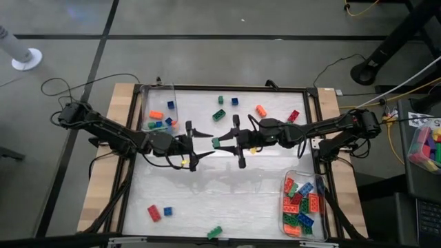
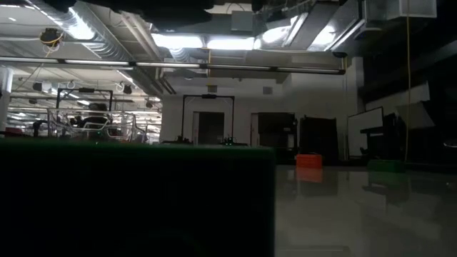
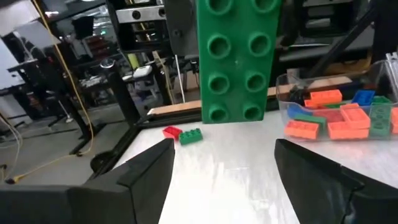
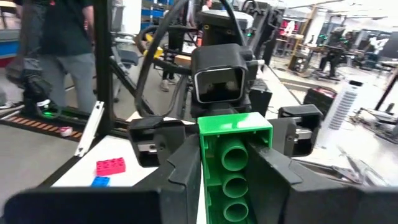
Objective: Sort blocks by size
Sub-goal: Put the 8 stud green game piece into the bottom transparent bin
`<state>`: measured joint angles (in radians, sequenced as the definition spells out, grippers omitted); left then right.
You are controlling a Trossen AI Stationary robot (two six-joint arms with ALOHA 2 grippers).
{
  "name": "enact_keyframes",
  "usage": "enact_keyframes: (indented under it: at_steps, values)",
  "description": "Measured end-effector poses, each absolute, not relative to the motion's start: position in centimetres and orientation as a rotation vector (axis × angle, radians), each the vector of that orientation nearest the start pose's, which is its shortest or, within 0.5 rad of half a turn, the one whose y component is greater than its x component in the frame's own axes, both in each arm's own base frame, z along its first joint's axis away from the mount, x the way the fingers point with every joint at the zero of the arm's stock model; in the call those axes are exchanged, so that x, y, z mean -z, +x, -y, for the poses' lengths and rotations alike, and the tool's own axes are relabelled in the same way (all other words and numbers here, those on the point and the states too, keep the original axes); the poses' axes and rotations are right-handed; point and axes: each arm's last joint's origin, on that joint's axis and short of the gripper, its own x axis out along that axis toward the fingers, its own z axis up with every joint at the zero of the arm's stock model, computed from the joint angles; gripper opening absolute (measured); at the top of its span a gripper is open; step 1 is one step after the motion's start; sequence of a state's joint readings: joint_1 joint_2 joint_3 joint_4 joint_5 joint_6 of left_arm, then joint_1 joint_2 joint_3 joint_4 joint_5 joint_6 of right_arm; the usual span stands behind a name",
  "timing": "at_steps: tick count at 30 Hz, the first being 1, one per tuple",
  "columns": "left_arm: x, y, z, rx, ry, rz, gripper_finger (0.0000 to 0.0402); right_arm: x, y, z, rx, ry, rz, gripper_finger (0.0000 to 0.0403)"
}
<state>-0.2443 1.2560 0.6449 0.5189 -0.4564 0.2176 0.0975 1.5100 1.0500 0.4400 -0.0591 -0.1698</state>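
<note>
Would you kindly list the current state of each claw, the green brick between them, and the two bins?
Left claw: open, holding nothing.
Right claw: shut on the green brick.
Green brick: held above the table by the right claw.
Left bin: holds a few bricks.
Right bin: holds many bricks.

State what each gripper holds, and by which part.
The right gripper clamps one end of a long green brick, fingers on its long sides. The left gripper is open, empty.

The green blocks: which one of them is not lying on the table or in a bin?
The long green block at the table's middle: the right tool holds it up, while the other green blocks lie on the table or in bins.
</note>
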Motion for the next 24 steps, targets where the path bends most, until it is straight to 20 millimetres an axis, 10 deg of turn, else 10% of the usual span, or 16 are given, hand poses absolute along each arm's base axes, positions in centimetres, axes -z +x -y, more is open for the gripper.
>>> enact_keyframes:
  at_steps: [24]
  values:
    - [-26.6, 26.5, 4.7, -0.155, 0.189, 0.016, 0.0267, -29.4, 36.1, -3.6, -0.133, -0.164, 0.010, 0.0106]
